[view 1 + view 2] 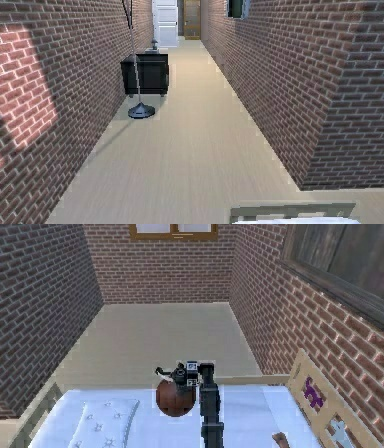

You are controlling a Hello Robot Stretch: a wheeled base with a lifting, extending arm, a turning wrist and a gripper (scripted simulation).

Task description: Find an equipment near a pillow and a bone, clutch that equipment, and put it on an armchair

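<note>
White bedding is spread over a bed (250, 409) framed in pale wood, and at its far edge a round brown ball (170, 401) (the likely equipment) is seen. The gripper (178, 374) is placed just above the ball, at the end of the dark arm (209, 414). With the bedding behind the ball, it cannot be told whether anything is held by the gripper. A white pillow (105, 422) is laid on the bed toward the arm side view's left, near the ball. A small brownish thing (283, 437), too small to be named, is seen on the bedding at the lower right. Beyond the bed, pale floor (160, 329) is enclosed by brick walls, and a window (175, 230) is set in the far wall. In the forward view, a brick-walled corridor is shown, where a dark cabinet (145, 72) and a floor lamp (141, 108) are stood against the left wall.
</note>
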